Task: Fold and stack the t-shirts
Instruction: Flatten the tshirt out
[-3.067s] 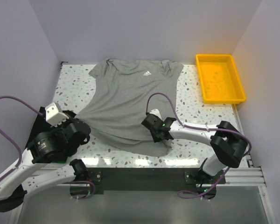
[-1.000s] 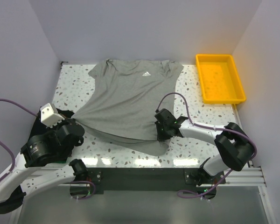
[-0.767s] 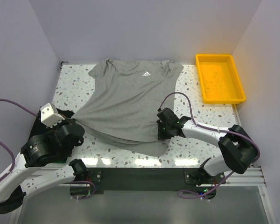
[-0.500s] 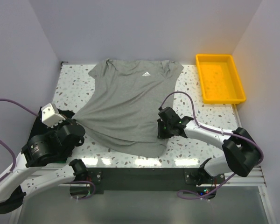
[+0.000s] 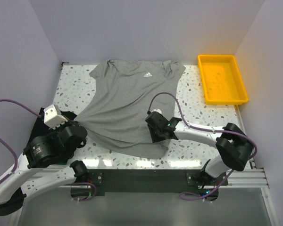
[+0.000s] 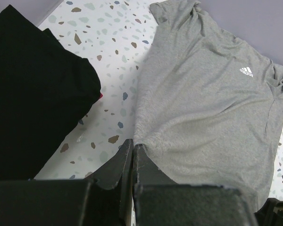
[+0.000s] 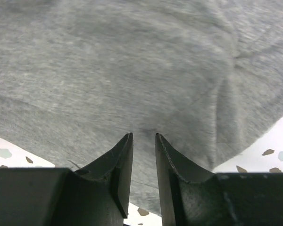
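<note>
The heather-grey t-shirt [image 5: 132, 101] lies spread on the table, collar far, white logo [image 5: 148, 74] up. My left gripper [image 5: 80, 123] is shut on its near-left hem corner; in the left wrist view the jaws [image 6: 133, 144] pinch the grey edge [image 6: 203, 108]. My right gripper [image 5: 154, 134] hovers low over the near-right hem; in the right wrist view its jaws [image 7: 144, 137] stand slightly apart with grey fabric [image 7: 132, 70] beneath and nothing between them. A folded black shirt [image 5: 41, 123] lies at the left edge, also in the left wrist view [image 6: 33, 94]. No green shirt shows.
A yellow plastic tray [image 5: 224, 100] stands at the far right of the speckled table [image 5: 193, 94]. White walls close in the left, back and right sides. The arm bases and a black rail [image 5: 141, 176] run along the near edge.
My right gripper has moved slightly left along the shirt's near hem, and the hem's right corner has stayed about where it was. My left gripper has kept its hold and barely moved.
</note>
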`<state>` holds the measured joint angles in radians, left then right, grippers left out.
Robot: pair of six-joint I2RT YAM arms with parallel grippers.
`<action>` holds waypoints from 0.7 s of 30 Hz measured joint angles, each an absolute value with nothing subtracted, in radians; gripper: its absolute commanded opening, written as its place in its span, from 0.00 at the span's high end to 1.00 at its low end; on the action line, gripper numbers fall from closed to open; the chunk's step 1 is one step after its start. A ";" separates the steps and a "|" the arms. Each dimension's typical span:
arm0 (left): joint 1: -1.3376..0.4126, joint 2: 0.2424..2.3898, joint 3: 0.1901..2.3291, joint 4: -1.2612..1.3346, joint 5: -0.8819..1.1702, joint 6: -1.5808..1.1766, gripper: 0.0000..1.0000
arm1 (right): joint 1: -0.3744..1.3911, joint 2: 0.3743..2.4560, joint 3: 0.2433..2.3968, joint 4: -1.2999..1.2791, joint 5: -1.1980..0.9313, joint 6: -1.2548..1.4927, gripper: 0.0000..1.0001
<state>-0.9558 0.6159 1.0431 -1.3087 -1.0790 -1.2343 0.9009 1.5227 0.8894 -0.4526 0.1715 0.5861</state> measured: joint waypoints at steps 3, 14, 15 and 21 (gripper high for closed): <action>-0.956 0.617 1.044 -1.309 -1.079 -1.232 1.00 | 0.960 1.550 0.914 -0.464 0.224 0.561 0.61; -0.956 0.641 1.097 -1.306 -1.086 -1.188 1.00 | 1.045 1.599 0.928 -0.493 0.361 0.486 0.55; -0.956 0.642 1.099 -1.306 -1.087 -1.184 1.00 | 1.047 1.608 0.928 -0.493 0.367 0.482 0.55; -0.956 0.643 1.115 -1.307 -1.087 -1.180 1.00 | 1.048 1.645 0.929 -0.486 0.386 0.466 0.58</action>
<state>-0.9558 0.6426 1.1152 -1.3067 -1.0866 -1.1797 1.0477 1.6455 0.9295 -0.4858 0.3862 0.4664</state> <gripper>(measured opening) 0.021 0.446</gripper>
